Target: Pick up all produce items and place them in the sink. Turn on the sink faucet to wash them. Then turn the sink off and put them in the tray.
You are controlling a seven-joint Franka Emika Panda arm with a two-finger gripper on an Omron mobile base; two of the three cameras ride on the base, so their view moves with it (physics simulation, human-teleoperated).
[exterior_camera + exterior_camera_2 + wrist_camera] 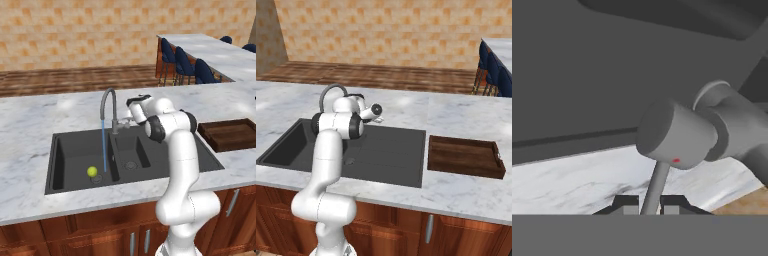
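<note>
Gripper (647,206) is clamping its fingers on the thin lever of the sink faucet (108,107). Water (104,145) is running into the large basin of the sink (75,150), with the lime (92,171) sitting there, just beside the stream. Tray (231,134) is lying on the counter (30,130), right of the sink.
</note>
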